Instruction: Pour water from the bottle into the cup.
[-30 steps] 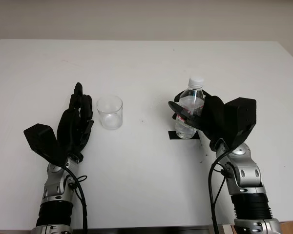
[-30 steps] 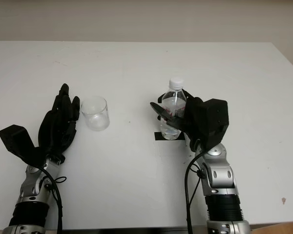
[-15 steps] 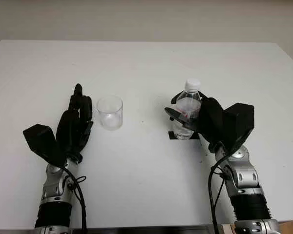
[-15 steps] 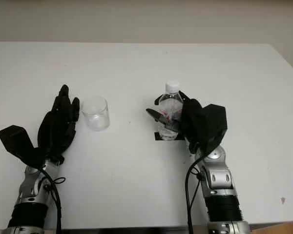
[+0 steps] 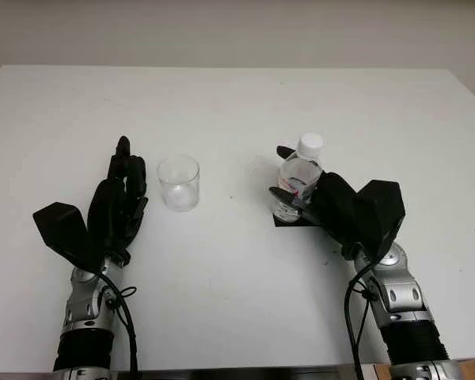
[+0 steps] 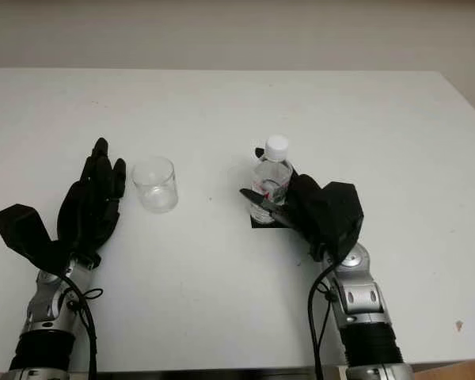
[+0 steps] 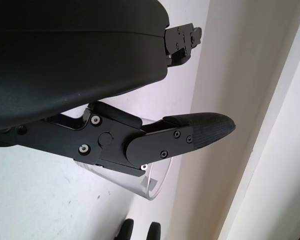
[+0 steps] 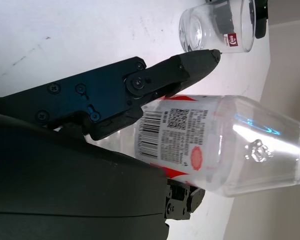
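Your right hand (image 5: pixel 313 198) has its black fingers (image 8: pixel 155 77) opening round the clear plastic water bottle with white cap and red-and-white label (image 5: pixel 294 184): one finger crosses the front of the label, another curls behind the neck, and the palm shell is at the bottle's side. The grip is opening. The bottle stands upright, maybe leaning slightly, its base over a small black tape mark (image 5: pixel 289 222) on the white table (image 5: pixel 237 103). You cannot tell whether the base touches the table. The cap is on. The body looks clear, with a barcode and QR code on the label in the right wrist view; the water level cannot be read.

The clear, round, straight-walled glass cup (image 5: pixel 178 182) sits upright, well apart from the bottle, on its left. It looks empty, with a small red logo on its wall seen from the right wrist view.

Your left hand (image 5: pixel 120 202) is open and holds nothing, just beside the cup on the side away from the bottle. Its fingertips (image 5: pixel 123 145) reach about level with the cup's far rim and do not touch it.
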